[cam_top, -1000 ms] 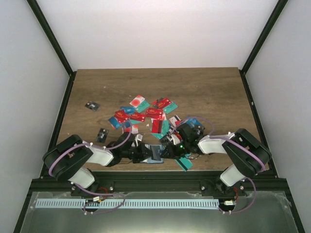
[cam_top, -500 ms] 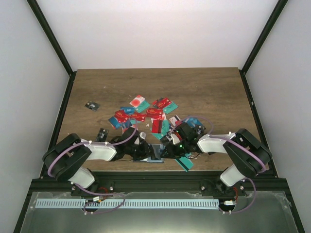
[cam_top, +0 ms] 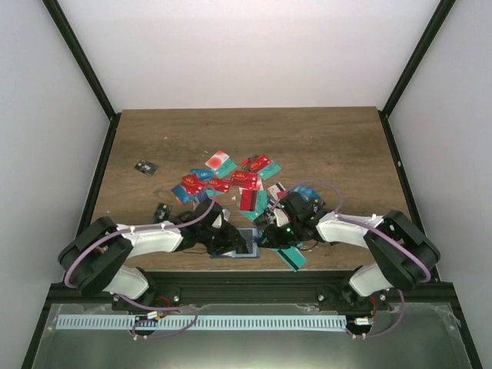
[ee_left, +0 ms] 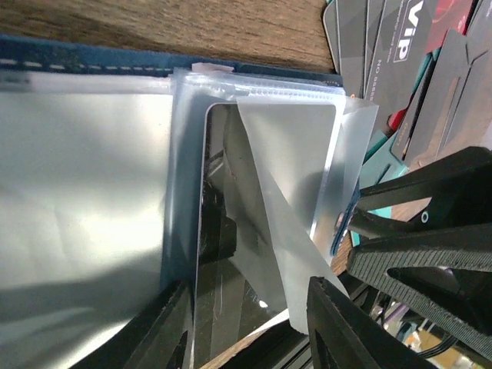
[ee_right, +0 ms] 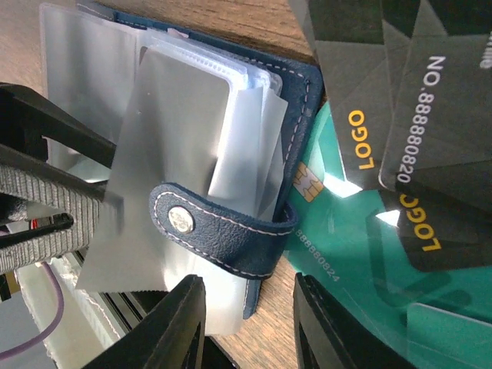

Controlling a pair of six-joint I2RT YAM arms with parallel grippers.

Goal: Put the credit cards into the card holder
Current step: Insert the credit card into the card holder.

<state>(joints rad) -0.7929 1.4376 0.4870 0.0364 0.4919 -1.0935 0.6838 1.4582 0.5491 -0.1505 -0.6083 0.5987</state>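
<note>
The navy card holder (cam_top: 247,247) lies open near the table's front edge, its clear sleeves fanned out (ee_left: 92,54). Its snap strap (ee_right: 231,231) curls over the sleeves. My left gripper (cam_top: 229,241) is at its left side, open, fingers either side of a sleeve that shows a rounded card outline (ee_left: 250,330). My right gripper (cam_top: 269,234) is at its right side, open, with the strap end and holder edge just ahead of its fingers (ee_right: 246,323). The credit cards (cam_top: 231,183) lie heaped behind the holder. A teal card (ee_right: 361,246) and black cards (ee_right: 415,115) lie beside it.
Two black cards (cam_top: 146,167) (cam_top: 161,211) lie to the left of the pile. Another teal card (cam_top: 293,259) sits at the front edge by the black rail (cam_top: 246,280). The right gripper's fingers (ee_left: 415,231) crowd close to the left gripper's.
My left gripper has gone from shut to open over the holder's sleeves, and has turned a little. My right gripper has widened a little.
</note>
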